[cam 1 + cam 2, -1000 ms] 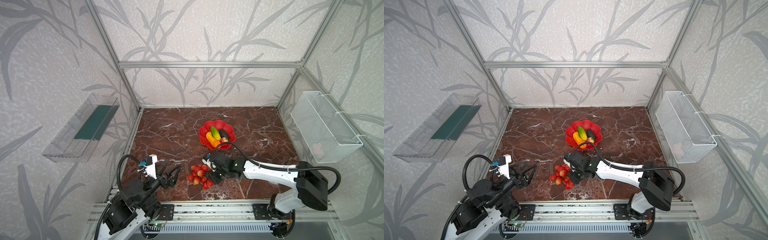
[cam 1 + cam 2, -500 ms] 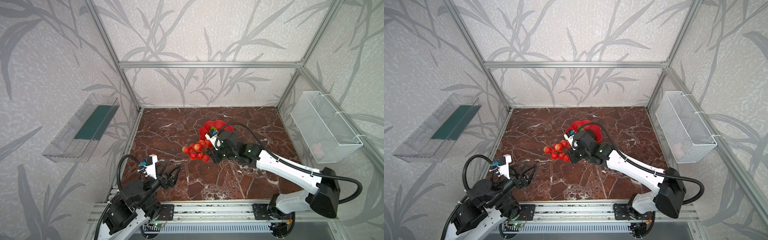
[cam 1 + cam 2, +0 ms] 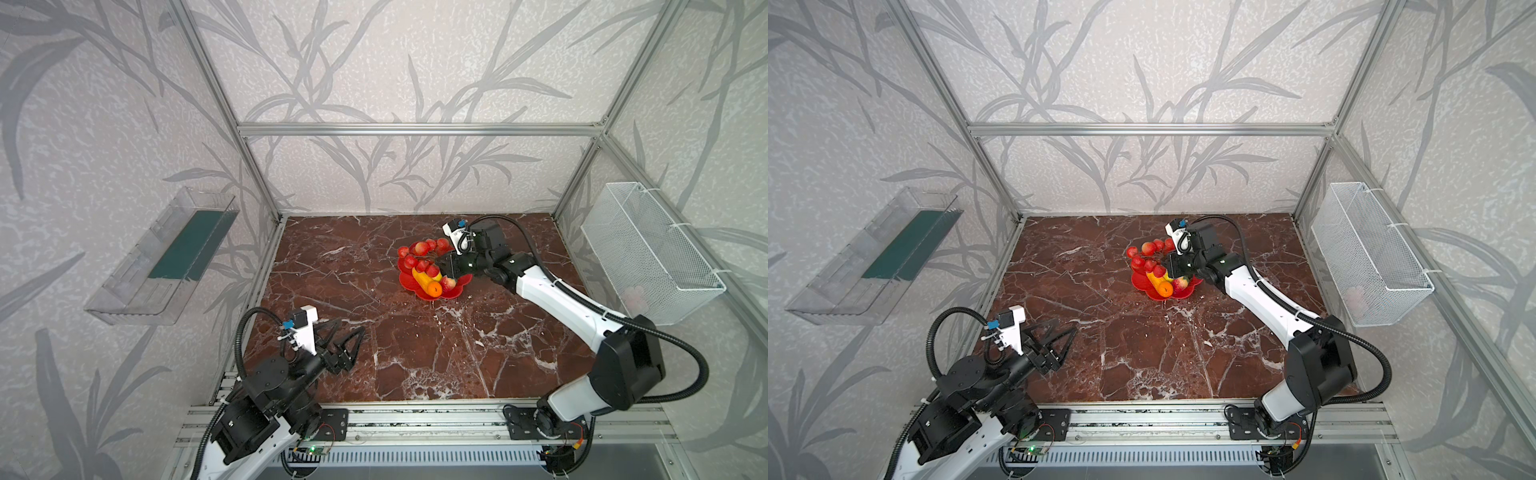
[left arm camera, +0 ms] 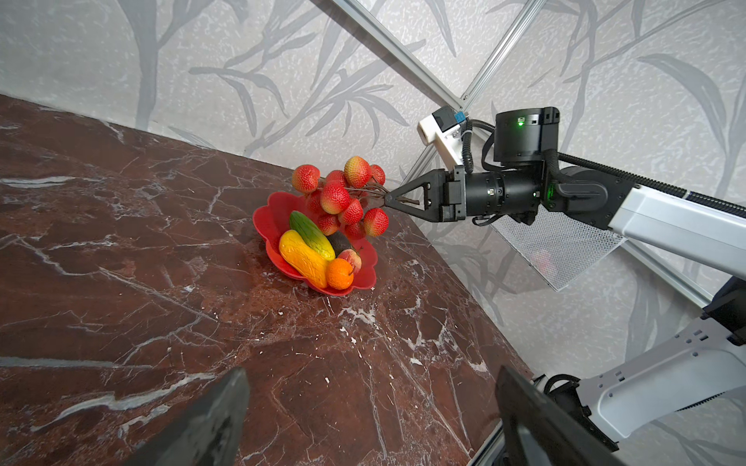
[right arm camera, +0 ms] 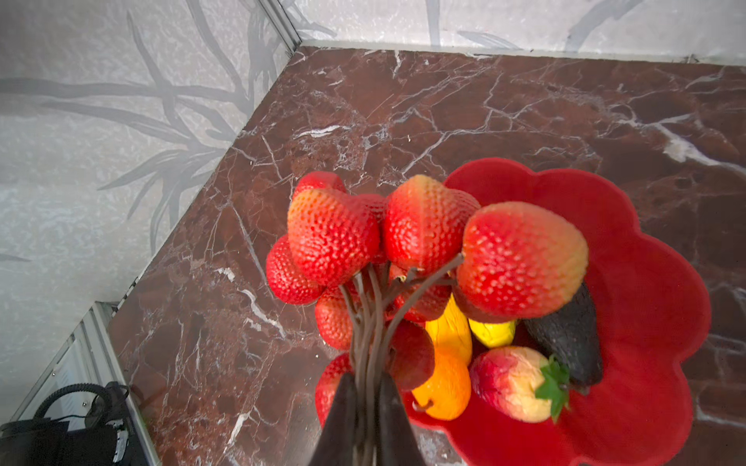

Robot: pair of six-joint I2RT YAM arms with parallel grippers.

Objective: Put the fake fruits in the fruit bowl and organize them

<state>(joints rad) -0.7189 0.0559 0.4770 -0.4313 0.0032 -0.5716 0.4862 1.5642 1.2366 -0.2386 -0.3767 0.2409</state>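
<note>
The right arm (image 3: 557, 299) and the left arm (image 3: 266, 386) are built alike, with glossy white link shells between black cylindrical joints, and each has a black base plate (image 3: 524, 420) fixed with small screws. A black ribbed cable (image 3: 685, 365) runs along each arm to a small white camera housing (image 3: 455, 237) with a blue connector at the wrist. The right gripper (image 4: 389, 198) and the left gripper (image 3: 351, 325) are matte black with triangular open-frame fingers (image 4: 436, 195), and small green lights (image 4: 520, 121) glow on the right arm's black joints.
</note>
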